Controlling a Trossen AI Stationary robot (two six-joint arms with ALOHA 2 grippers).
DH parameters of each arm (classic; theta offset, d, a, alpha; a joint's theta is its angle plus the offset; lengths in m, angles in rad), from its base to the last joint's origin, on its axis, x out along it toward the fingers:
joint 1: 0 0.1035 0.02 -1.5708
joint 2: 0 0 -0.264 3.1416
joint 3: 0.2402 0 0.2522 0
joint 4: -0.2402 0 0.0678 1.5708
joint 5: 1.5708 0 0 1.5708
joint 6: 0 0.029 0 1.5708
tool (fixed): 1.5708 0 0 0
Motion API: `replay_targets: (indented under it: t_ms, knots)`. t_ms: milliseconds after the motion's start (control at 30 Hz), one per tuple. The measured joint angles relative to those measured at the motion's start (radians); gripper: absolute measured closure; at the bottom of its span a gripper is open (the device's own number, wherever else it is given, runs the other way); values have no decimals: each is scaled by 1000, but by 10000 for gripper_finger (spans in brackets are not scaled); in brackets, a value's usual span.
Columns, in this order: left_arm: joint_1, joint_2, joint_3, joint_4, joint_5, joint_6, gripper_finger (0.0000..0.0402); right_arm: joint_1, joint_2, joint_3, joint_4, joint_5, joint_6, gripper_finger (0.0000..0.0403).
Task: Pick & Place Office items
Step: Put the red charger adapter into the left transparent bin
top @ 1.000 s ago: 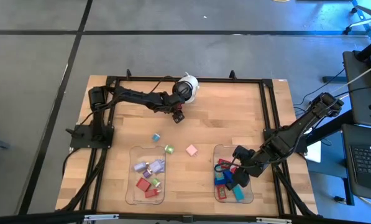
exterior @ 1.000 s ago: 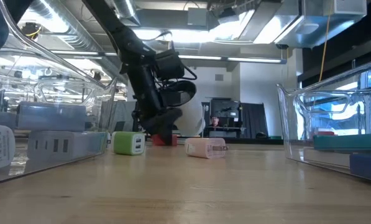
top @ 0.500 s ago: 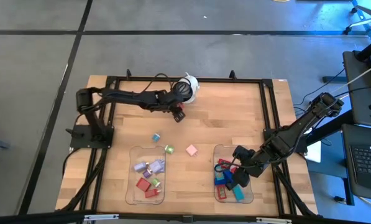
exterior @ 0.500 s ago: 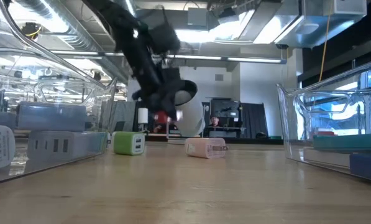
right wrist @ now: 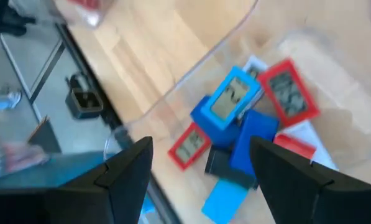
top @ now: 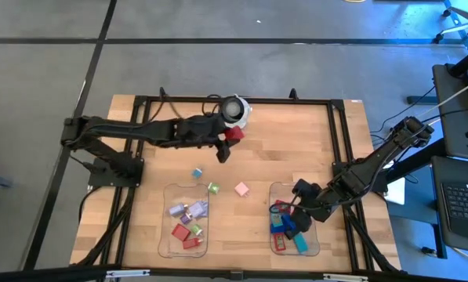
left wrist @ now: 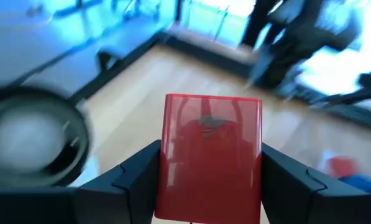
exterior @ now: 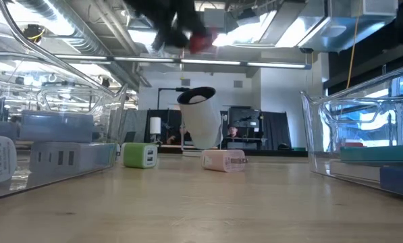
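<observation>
A light wooden table (top: 296,133) framed by black rails sat on a grey floor; the low view looked across it into a workshop with ceiling ducts, strip lights and a person seated far back. The left gripper (top: 225,142) hung raised above the far middle of the table, beside the round white-and-black camera dome (top: 234,110), its fingers (left wrist: 132,180) clamped on either side of a red block (left wrist: 212,155), which the low view showed as a red blur (exterior: 200,42) high above the wood. Three loose items lay on the bare wood between the trays and the dome: a small blue block (top: 197,173), a green block (top: 213,187) and a pink block (top: 241,189), the green (exterior: 140,155) and pink (exterior: 225,160) ones standing in front of the dome in the low view. The left clear tray (top: 168,235) near the front edge held lilac, green and red pieces (top: 188,219). The right clear tray (top: 316,249) held blue, red, teal and black pieces (top: 284,223). The right gripper (top: 296,210) hovered over the right tray with its fingers (right wrist: 129,174) spread apart and nothing between them, above the blue and red items (right wrist: 247,118) inside. A laptop (top: 461,200) sat on a desk off the table's right side
</observation>
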Motion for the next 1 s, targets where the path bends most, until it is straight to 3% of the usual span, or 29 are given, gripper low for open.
replay_targets:
  t_ms: [200,467,567,767,1000]
  knots:
    - [-115,-78,1,121,-54,66,182,-25,0,0,3,171,-36,133]
    - [-259,-100,1,280,-210,216,181,-61,0,0,42,564,-49,133]
    - [-301,-99,1,330,-270,259,181,-75,0,0,68,665,-51,133]
    - [-373,-99,1,386,-366,306,181,-98,0,0,80,705,-51,133]
    - [-439,-99,1,368,-335,241,181,-115,0,0,124,708,-51,133]
